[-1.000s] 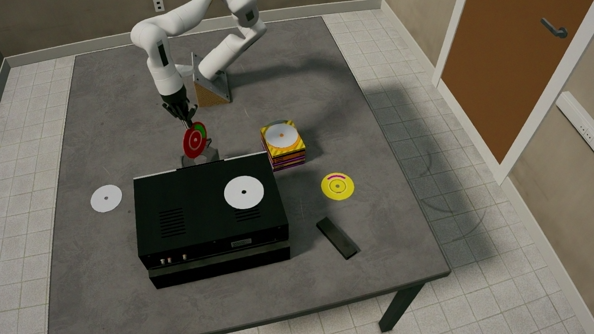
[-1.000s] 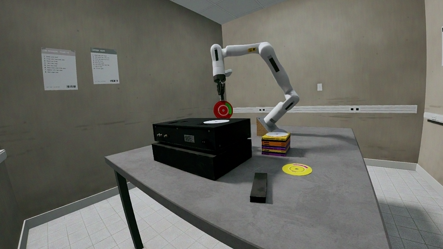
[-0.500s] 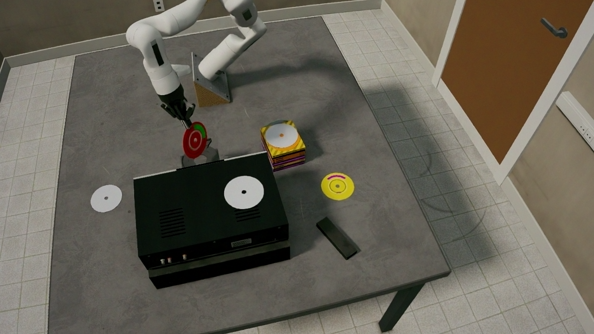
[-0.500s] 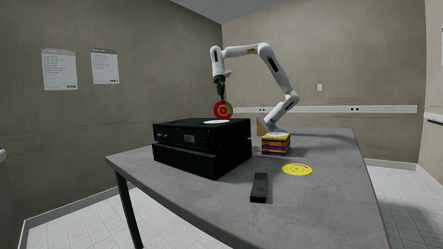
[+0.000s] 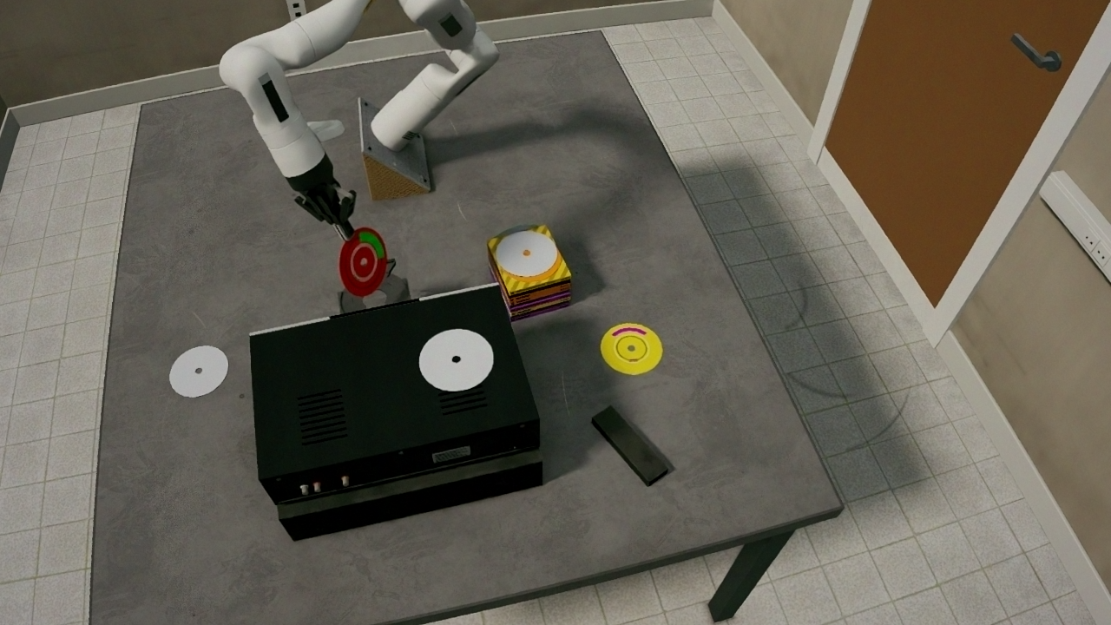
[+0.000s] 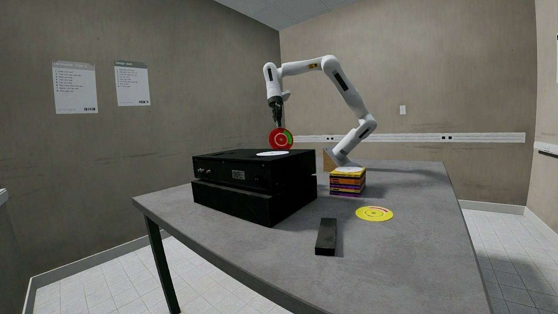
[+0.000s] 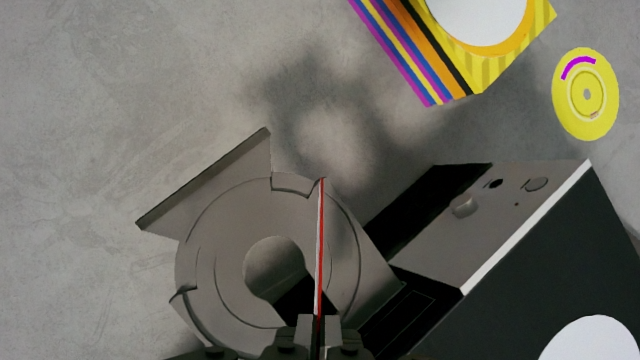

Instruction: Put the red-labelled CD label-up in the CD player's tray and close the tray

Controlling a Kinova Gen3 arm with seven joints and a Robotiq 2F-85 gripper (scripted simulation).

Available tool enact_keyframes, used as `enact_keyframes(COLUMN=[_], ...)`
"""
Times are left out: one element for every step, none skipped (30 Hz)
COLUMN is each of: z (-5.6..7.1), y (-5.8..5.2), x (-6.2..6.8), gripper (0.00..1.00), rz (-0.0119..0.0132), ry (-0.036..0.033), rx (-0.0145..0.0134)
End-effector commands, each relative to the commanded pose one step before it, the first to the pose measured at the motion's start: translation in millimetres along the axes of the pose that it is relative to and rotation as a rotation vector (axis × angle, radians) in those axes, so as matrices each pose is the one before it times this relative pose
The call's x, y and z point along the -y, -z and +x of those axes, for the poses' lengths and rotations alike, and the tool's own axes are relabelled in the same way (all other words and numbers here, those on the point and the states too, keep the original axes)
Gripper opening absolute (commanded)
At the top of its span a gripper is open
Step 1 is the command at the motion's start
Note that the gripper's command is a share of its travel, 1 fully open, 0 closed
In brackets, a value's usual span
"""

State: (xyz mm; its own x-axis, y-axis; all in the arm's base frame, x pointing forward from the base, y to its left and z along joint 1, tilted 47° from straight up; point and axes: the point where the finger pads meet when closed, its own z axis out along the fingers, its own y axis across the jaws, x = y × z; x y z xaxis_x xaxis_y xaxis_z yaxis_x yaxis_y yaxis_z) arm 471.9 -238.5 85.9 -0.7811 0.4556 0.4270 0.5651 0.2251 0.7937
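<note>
Red-labelled CD hung on edge from the closed gripper over the open tray toward the desk's far edge; from outside, upright above the CD player; at the wrist, edge-on, needing tilting flat, label up.

Grey walls, tiled floor, brown door.
</note>
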Motion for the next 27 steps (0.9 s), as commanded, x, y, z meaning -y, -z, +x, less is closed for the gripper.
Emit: enact_keyframes(z=[-0.18,0.0,0.0,0.0,0.0,0.0,0.0,0.0,0.0,0.0,0.0,0.0,0.0,0.0,0.0,0.0,0.0,0.0,0.0,0.0,0.0,0.0,0.0,0.0,0.0,0.0,0.0], y=[2.5,0.0,0.0,0.04,-0.02,0.01,0.04,-0.02,0.02,0.02,-0.01,0.03,0.0,0.01,0.03,-0.02,0.02,0.01,0.0,0.0,0.0,0.04,-0.01,0.01,0.03,-0.01,0.02], x=[10.7,0.0,0.0,1.5,1.6,1.61,1.63,1.72,1.73,1.76,1.82,1.82,1.82,1.82,1.82,1.82,1.81,1.81,0.0,0.0,1.8,1.79,1.79,1.77,1.76,1.75,1.74], gripper=[0.11,0.11,0.11,0.11,0.11,0.11,0.11,0.11,0.11,0.11,0.11,0.11,0.11,0.11,0.11,0.11,0.11,0.11,0.11,0.11,0.11,0.11,0.11,0.11,0.11,0.11,0.11], rz=[-0.0379,0.0,0.0,-0.01111,-0.01147,-0.01175,-0.01203,-0.01239,-0.01265,-0.01291,-0.01318,-0.01342,-0.01322,-0.01327,-0.0134,-0.01311,-0.01328,-0.01317,0.0,0.0,-0.01307,-0.0132,-0.01289,-0.01294,-0.01294,-0.01267,-0.01274], ry=[-0.01266,0.0,0.0,0.00005,0.0,0.00003,0.00005,0.0,0.00003,0.00004,0.00001,0.00005,0.00001,0.00003,0.00005,0.0,0.00004,0.00003,0.0,0.0,0.00002,0.00006,0.0,0.00003,0.00005,0.0,0.00004], rx=[0.00316,0.0,0.0,0.00009,-0.00011,-0.00001,0.00008,-0.00011,0.00001,0.00002,-0.00007,0.00006,-0.00006,-0.00002,0.00007,-0.0001,0.00003,-0.00001,0.0,0.0,-0.00005,0.00008,-0.00009,-0.00001,0.00005,-0.00008,0.00003])
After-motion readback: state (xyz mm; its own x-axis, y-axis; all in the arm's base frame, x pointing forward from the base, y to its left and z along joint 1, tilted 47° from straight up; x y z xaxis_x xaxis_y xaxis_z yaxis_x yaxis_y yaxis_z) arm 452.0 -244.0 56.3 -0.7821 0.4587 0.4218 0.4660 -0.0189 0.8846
